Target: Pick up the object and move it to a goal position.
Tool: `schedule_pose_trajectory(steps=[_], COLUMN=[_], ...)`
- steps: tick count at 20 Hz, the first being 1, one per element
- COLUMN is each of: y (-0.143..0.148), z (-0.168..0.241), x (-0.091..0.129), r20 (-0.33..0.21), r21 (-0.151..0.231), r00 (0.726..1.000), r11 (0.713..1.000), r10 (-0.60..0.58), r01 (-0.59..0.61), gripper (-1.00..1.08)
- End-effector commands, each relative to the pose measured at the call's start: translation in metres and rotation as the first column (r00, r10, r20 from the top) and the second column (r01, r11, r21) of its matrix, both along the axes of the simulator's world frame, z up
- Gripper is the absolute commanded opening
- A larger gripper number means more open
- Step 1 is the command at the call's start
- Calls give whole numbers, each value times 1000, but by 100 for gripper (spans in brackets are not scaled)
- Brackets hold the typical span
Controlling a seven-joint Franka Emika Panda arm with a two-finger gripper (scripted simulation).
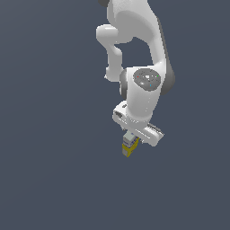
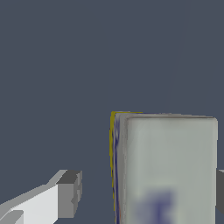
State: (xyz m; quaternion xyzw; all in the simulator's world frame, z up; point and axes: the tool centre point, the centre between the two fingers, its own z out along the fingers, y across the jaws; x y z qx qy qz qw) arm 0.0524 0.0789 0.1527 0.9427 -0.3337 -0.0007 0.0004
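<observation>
The object (image 1: 129, 147) is a small box with a yellow body and a white-grey top. It sits right under my gripper (image 1: 132, 140) in the exterior view. In the wrist view the box's top (image 2: 168, 166) shows blurred bluish marks and a yellow edge. My gripper (image 2: 144, 194) is open and straddles the box. One finger (image 2: 69, 194) stands clearly apart from the box's yellow side. The other finger (image 2: 220, 192) is at the box's opposite edge, mostly out of frame. I cannot tell whether the box rests on the ground or is off it.
The white arm (image 1: 139, 85) reaches down from the top of the exterior view. A plain dark blue-grey surface (image 1: 54, 170) fills the rest of both views.
</observation>
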Motion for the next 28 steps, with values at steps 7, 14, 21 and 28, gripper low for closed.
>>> schedule_pose_trajectory(steps=[7, 14, 21, 28], y=[0, 0, -20, -61], z=[-1, 0, 20, 63], x=[1, 1, -2, -7], r20=[2, 2, 1, 2], r21=[0, 0, 0, 1], r00=[1000, 1000, 1000, 1000], r11=[1000, 1000, 1000, 1000], r10=[0, 0, 0, -1], r01=[0, 0, 0, 1], gripper=[-100, -100, -100, -100])
